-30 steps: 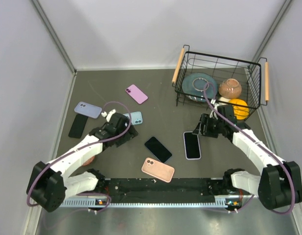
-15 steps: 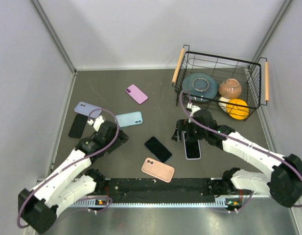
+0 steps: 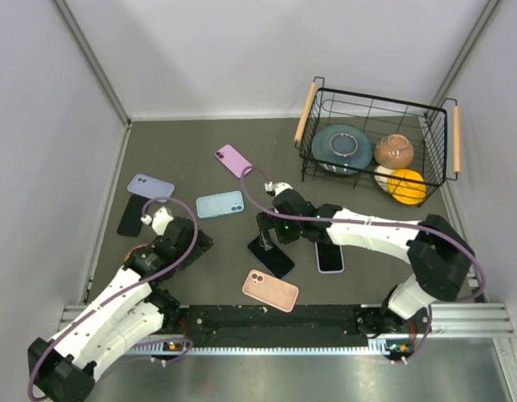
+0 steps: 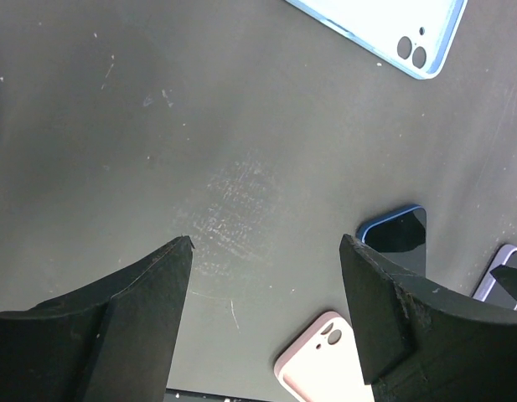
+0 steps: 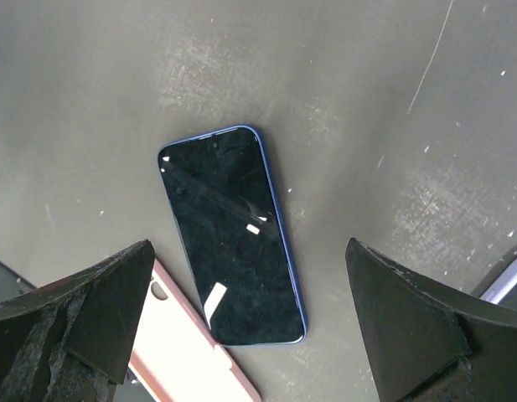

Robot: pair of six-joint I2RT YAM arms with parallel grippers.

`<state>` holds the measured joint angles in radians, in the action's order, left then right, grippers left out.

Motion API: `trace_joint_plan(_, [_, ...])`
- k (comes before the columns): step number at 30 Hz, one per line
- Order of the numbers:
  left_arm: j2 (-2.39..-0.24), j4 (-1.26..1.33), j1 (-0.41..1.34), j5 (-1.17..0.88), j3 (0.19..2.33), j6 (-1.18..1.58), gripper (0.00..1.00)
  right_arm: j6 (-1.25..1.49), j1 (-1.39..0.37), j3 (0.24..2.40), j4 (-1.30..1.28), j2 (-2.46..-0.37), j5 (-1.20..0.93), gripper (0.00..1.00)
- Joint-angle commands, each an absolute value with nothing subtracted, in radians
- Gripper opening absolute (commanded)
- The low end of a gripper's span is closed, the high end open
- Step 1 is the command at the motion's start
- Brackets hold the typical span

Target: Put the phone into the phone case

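Observation:
A black phone with a blue rim (image 3: 273, 258) lies screen up in the middle of the table. It also shows in the right wrist view (image 5: 231, 234). A pink phone case (image 3: 271, 291) lies just near of it, open side up, and shows in the right wrist view (image 5: 191, 347). My right gripper (image 3: 268, 229) is open and empty, hovering over the far end of the black phone, its fingers straddling it (image 5: 249, 243). My left gripper (image 3: 201, 244) is open and empty over bare table (image 4: 266, 240), left of the black phone (image 4: 396, 239) and the pink case (image 4: 321, 360).
A light blue case (image 3: 219, 203), a purple case (image 3: 234, 160), a lavender case (image 3: 150, 187) and a dark phone (image 3: 131, 216) lie to the left and far side. A phone in a pale case (image 3: 329, 258) lies under my right arm. A wire basket (image 3: 371, 99) with dishes stands far right.
My right arm has swung left from the pale-cased phone to over the black phone. My left arm has drawn back toward the near left, away from the light blue case.

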<state>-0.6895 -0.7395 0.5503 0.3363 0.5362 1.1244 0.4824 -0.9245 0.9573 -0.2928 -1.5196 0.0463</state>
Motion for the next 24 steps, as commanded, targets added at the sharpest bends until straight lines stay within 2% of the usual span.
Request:
trace_joint_plan(1, [-0.683,-0.742,0.546,0.365,0.525,1.128,0.76,0.453,-0.948,1.045,-0.342,-1.578,0.124,0.95])
trace_joint_plan(6, [-0.669,-0.752,0.546,0.376,0.52,1.129,0.76,0.457,-0.957,1.062,-0.342,-1.611,0.058,0.94])
trace_joint_plan(14, [-0.66,-0.727,0.546,0.305,0.499,1.183,0.75,0.489,-1.032,1.074,-0.321,-1.693,0.071,0.96])
trace_joint_plan(24, [-0.652,-0.741,0.546,0.27,0.486,1.198,0.74,0.486,-1.115,1.131,-0.391,-1.778,0.268,0.98])
